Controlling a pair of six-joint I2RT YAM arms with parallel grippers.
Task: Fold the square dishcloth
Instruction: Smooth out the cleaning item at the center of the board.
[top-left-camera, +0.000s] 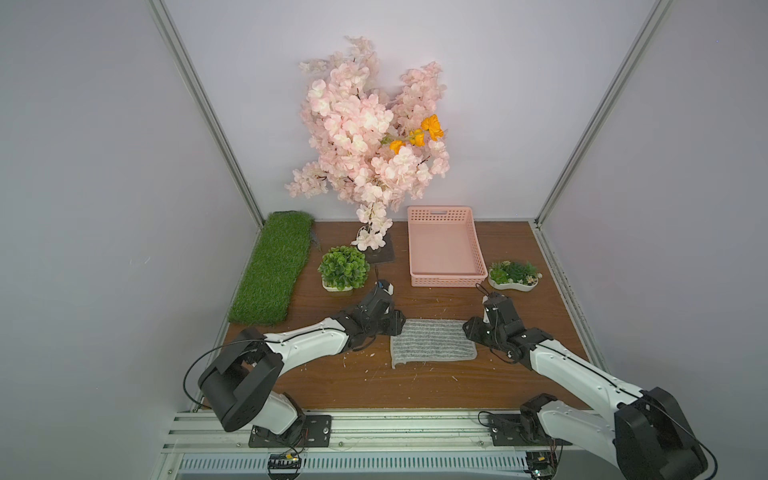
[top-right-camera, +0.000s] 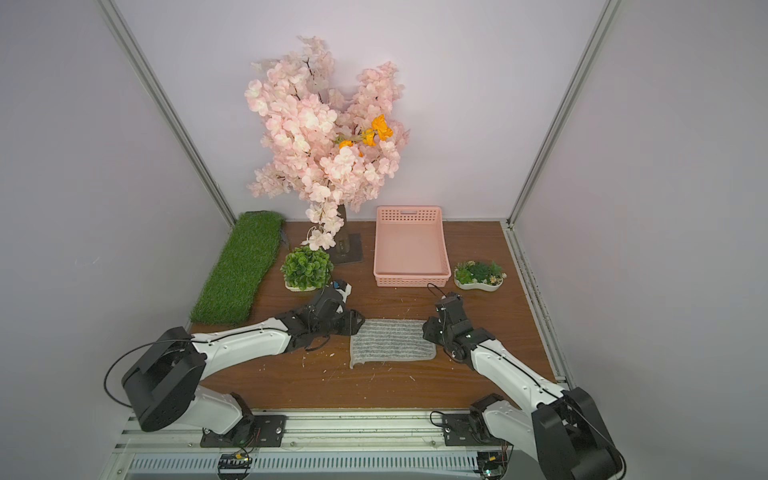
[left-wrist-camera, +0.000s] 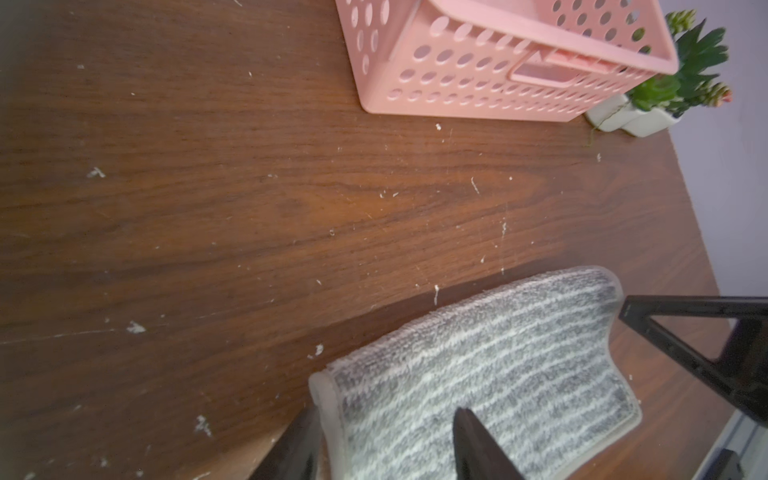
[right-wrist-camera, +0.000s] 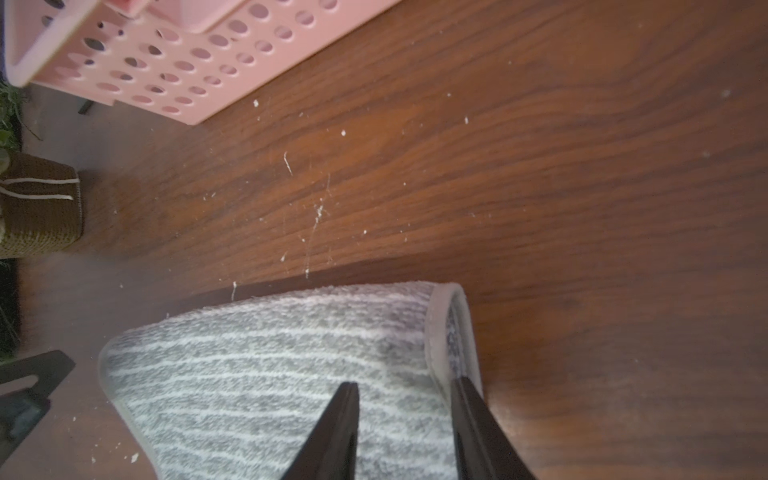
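"At the cloth's left short end, entry one?"
"Left gripper (left-wrist-camera: 385, 412): jaws part-way apart, straddling the hem, one finger over the pile and one outside on the wood. Nothing pinched that I can see."
"Entry two?"
"Right gripper (right-wrist-camera: 404, 382): same pose at the opposite short end, jaws apart, nothing held. I judge they are paired so both ends can be taken together and the cloth carried over evenly."
"Item handled?"
"Square dishcloth (top-left-camera: 432, 343): grey with whitish stripes, lying flat between the two arms on the table (top-left-camera: 415, 390), toward the front. It shows as an oblong, wider than deep. The right wrist view shows two layers at the hem, so it is likely halved already. Near-left corner (top-left-camera: 397, 365) curls up."
"Why there?"
"Probably because both arms reach it equally."
"Surroundings?"
"Pink basket (top-left-camera: 440, 210): behind the cloth, apart from it, empty. Potted green plant (top-left-camera: 344, 268) and succulent dish (top-left-camera: 514, 275) flank it, with the grass mat (top-left-camera: 274, 266) at the left and the blossom tree (top-left-camera: 370, 133) at the back. None touches the cloth, which leaves folding room."
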